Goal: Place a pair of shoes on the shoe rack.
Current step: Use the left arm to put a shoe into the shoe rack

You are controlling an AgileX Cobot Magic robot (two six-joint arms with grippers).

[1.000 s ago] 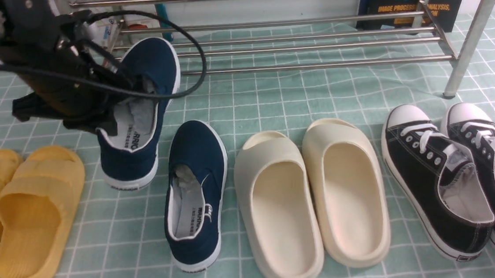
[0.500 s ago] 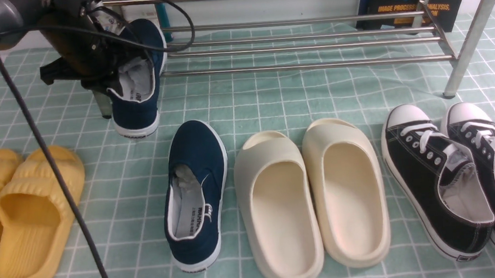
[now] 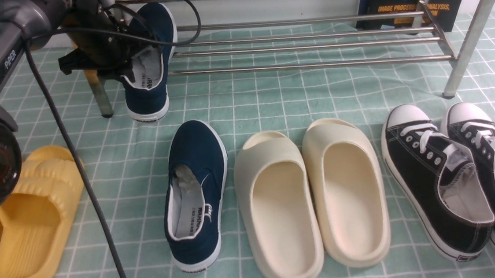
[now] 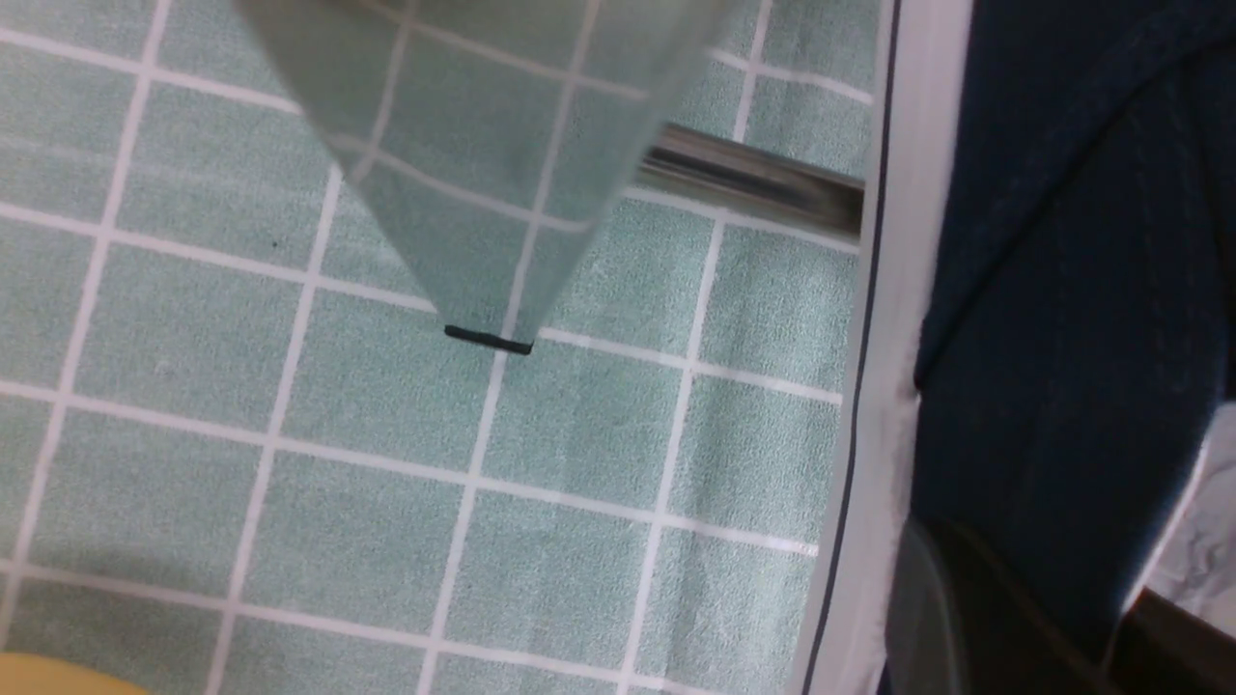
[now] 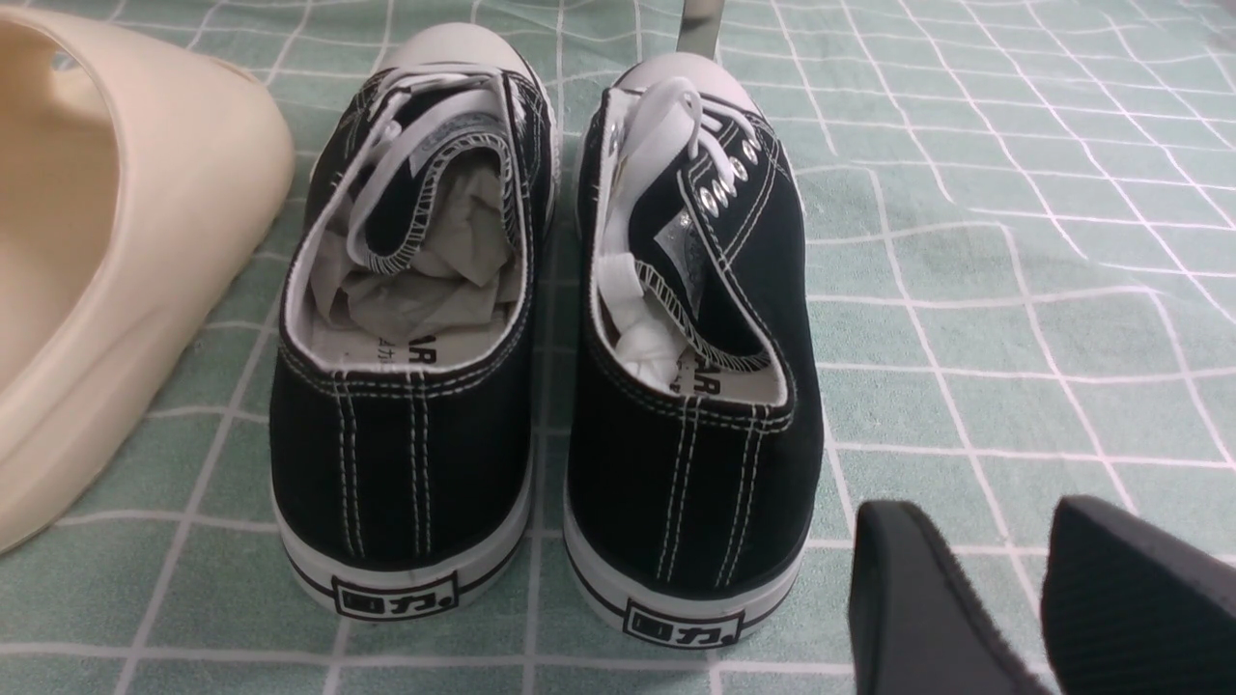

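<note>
One navy slip-on shoe hangs tilted, toe up and heel down, at the left end of the shoe rack. My left gripper is shut on its side wall. In the left wrist view the same shoe fills the side by the left gripper, with a rack leg and a bar beside its white sole. The other navy shoe lies flat on the cloth. My right gripper is open and empty, just behind the black sneakers.
Cream slides lie in the middle, black lace-up sneakers at the right and yellow slides at the left, all on green checked cloth. A book stands behind the rack. A cable trails from my left arm.
My left gripper has carried the navy shoe away from me to the rack's left end, then slightly to the right. The other shoes have not moved.
</note>
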